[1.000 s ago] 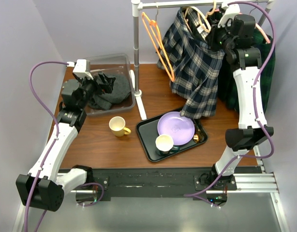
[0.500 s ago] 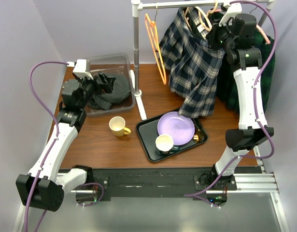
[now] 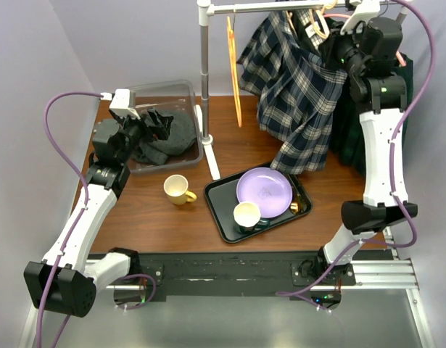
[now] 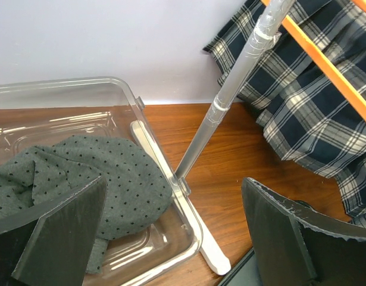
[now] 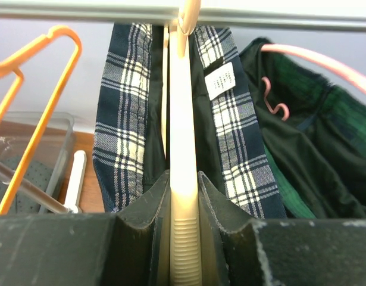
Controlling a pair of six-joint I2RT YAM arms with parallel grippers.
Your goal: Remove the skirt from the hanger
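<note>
Skirt (image 3: 295, 94), a navy plaid pleated piece, is hung at about one o'clock in the overhead view. It is carried on a cream hanger (image 5: 184, 119) hooked over the rail (image 3: 281, 7), and its hem is draped down near the far corner of the black tray (image 3: 223, 199).

The cloth is judged soft, light and limp, so it can be expected to sag and swing rather than keep its shape, and it may catch on the hanger's ends. The waistband, seen passing on both sides of the hanger in the right wrist view, is judged the best place to take hold, the doubled cloth there being firmest.

The right gripper (image 5: 184, 185) is clamped narrowly on the hanger's flat bar, not on cloth. The left gripper (image 4: 174, 232) is spread wide with nothing in it, above the clear bin (image 3: 188, 88) at ten o'clock.

That bin is partly filled by a crumpled grey dotted garment (image 4: 81, 173). On the tray, at six o'clock from the skirt, a purple plate (image 3: 270, 188) and a cream cup (image 3: 246, 215) are set just beside each other. A yellow mug (image 3: 179, 190) is stood between bin and tray; its contents cannot be made out.
</note>
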